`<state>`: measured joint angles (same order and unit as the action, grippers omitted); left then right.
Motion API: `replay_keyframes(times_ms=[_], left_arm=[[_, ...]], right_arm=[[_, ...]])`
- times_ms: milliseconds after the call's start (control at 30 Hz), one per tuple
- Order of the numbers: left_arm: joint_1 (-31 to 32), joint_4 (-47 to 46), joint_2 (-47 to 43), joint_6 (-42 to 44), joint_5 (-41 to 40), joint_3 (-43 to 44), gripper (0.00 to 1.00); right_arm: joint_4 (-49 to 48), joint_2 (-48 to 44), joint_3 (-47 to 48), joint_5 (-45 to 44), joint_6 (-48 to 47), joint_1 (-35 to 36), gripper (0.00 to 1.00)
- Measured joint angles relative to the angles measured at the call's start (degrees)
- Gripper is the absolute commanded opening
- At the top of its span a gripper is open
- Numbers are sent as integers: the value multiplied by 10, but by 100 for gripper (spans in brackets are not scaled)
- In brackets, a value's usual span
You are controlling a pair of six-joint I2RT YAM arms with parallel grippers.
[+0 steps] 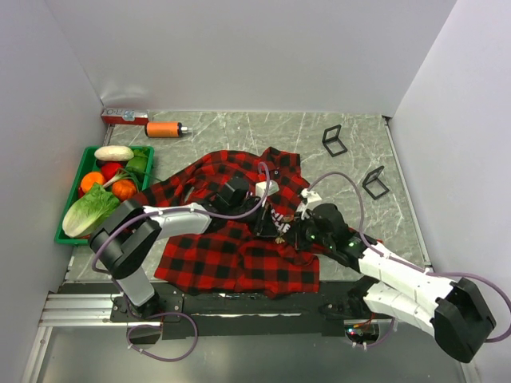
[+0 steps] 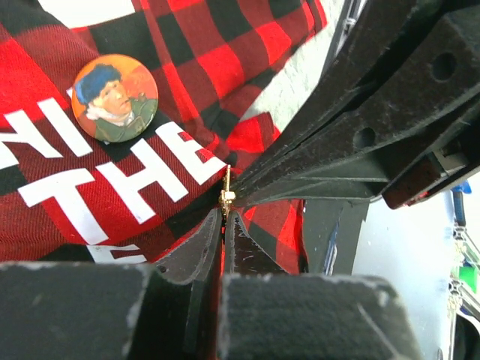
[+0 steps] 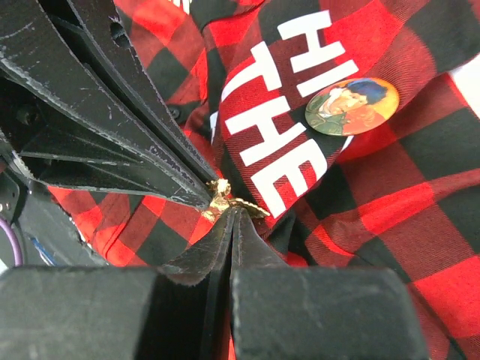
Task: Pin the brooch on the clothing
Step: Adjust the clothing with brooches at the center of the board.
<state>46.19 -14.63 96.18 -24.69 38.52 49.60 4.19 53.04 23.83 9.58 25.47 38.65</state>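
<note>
Presently both arms meet at one spot over the chest of the shirt [image 3: 420,195].

Left gripper [image 2: 223,217]: jaws closed, tips together, the brooch [image 2: 225,196] standing directly off their end.

Right gripper [image 3: 232,214]: jaws closed likewise, the same small gold piece at its tips.

Both appear to pinch it. The part is too small in these views to settle which one carries it.

Long axis: in the left wrist view the gold stem runs straight ahead, in line with the left gripper. The right gripper comes in across it from the side.

The cloth lies just beyond and beneath both tips, with a raised fold bearing white lettering [image 3: 281,135] immediately beside the brooch. A round portrait badge [image 3: 352,106] sits on the shirt farther ahead, apart from both grippers.

Judgement: neither arm is nearer. The coming move turns on driving the stem along its own line into that fold.
</note>
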Motion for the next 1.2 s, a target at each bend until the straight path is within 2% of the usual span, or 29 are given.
replay_keyframes(times_ms=[33,100,133,167,200,233,300,333,400,433,567,667,833,1000,1200], left_arm=[[1,4,-1,0,-5,3,2],[3,9,-2,0,-12,8,12],[3,11,-2,0,-13,10,29],[4,12,-2,0,-13,10,36],[6,15,-2,0,-12,10,44],[9,21,-2,-1,-12,10,58],[14,28,-2,-3,-11,10,68],[15,31,-3,-3,-11,10,83],[15,34,-8,-3,-12,10,94],[13,34,-12,-3,-13,10,98],[-11,35,-43,-3,-16,12,99],[-52,38,-71,1,-19,20,100],[-110,111,-79,27,-89,102,96],[-135,204,-6,66,-197,261,96],[-151,313,143,126,-318,423,96]], right_arm=[[2,-5,0,-3,0,-1,5],[2,-13,-3,-6,0,-2,16],[3,-17,-3,-6,1,-3,22],[4,-22,-4,-7,2,-4,32],[3,-28,-4,-9,2,-7,37],[3,-37,-4,-12,3,-10,41],[6,-58,-3,-12,0,-21,47],[10,-69,-2,-12,-2,-30,49],[21,-83,5,-5,-9,-55,52],[23,-89,10,-2,-11,-71,61],[33,-93,34,24,-28,-132,63],[43,-79,55,38,-40,-164,63],[45,-20,94,53,-60,-186,63],[46,86,143,58,-74,-203,63],[47,188,195,35,-87,-217,63]])
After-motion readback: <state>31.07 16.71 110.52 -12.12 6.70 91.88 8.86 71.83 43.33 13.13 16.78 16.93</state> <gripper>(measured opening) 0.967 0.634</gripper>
